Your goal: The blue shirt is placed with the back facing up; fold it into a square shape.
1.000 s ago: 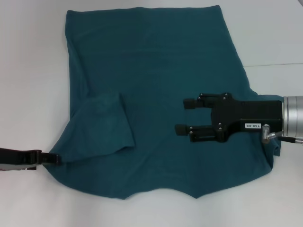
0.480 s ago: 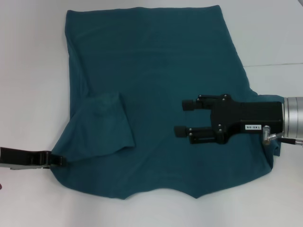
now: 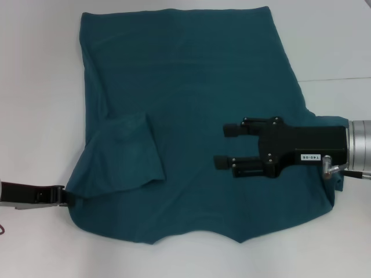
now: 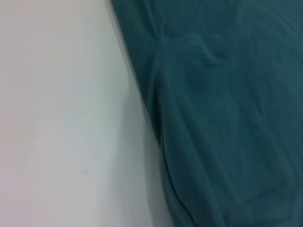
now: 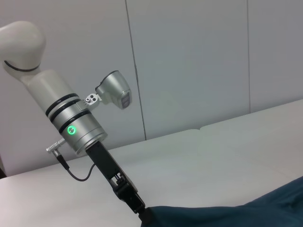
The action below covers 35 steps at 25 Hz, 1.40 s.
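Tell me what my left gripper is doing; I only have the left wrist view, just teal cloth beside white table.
Observer: In the head view the left gripper is at the near-left corner of the blue shirt, its tips at the fabric edge.
Operator: And the right arm?
Observer: The right gripper is over the shirt's right half, fingers open, holding nothing.
Operator: Any fold made yet?
Observer: The left sleeve lies folded inward over the shirt's body; the rest lies spread on the table.
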Available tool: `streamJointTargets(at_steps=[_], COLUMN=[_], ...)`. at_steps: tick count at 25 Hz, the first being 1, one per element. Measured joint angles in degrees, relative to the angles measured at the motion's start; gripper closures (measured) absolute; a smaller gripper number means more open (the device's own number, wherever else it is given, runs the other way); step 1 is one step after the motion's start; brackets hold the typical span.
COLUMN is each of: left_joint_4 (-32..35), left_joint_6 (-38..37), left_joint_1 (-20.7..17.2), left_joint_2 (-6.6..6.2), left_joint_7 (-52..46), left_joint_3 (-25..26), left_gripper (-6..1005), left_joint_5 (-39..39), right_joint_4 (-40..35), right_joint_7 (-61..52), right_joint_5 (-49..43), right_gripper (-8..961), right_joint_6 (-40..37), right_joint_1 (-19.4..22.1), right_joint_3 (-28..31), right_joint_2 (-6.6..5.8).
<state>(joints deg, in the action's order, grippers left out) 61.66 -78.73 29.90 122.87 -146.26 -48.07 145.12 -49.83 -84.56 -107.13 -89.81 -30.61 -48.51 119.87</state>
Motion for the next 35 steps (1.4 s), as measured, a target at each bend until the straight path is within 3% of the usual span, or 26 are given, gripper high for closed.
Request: streamJointTargets(at_steps=[7, 18, 28, 35], left_joint_4=[-1.6, -1.5, -1.2, -1.3], left_joint_6=[-0.1, -1.3, -3.7, -4.5], left_joint_1=[-1.2, -5.3, -7.7, -8.1], left_joint_2=[-0.76, -0.57, -0.38, -0.35], left_joint_7=[1.2, 3.2, 6.8, 8.8], left_joint_3=[2.4, 4.3, 9.1, 9.9], left_gripper=[996, 996, 996, 997], left_joint_5=[-3.2, -7.2, -9.4, -9.9], right_joint_4=[0.0, 0.0, 0.0, -7.6], right_joint_7=[-0.1, -1.3, -3.7, -18.3], right_joint_5=[0.2, 0.8, 0.9, -6.9], right_gripper=[127, 165, 211, 243], right_joint_6=[0.0, 0.2, 0.6, 2.8], right_joint_1=[0.1, 0.2, 0.3, 1.1], right_joint_3=[0.2, 0.1, 0.2, 0.3], right_joint_2=[0.01, 0.01, -0.13, -1.01])
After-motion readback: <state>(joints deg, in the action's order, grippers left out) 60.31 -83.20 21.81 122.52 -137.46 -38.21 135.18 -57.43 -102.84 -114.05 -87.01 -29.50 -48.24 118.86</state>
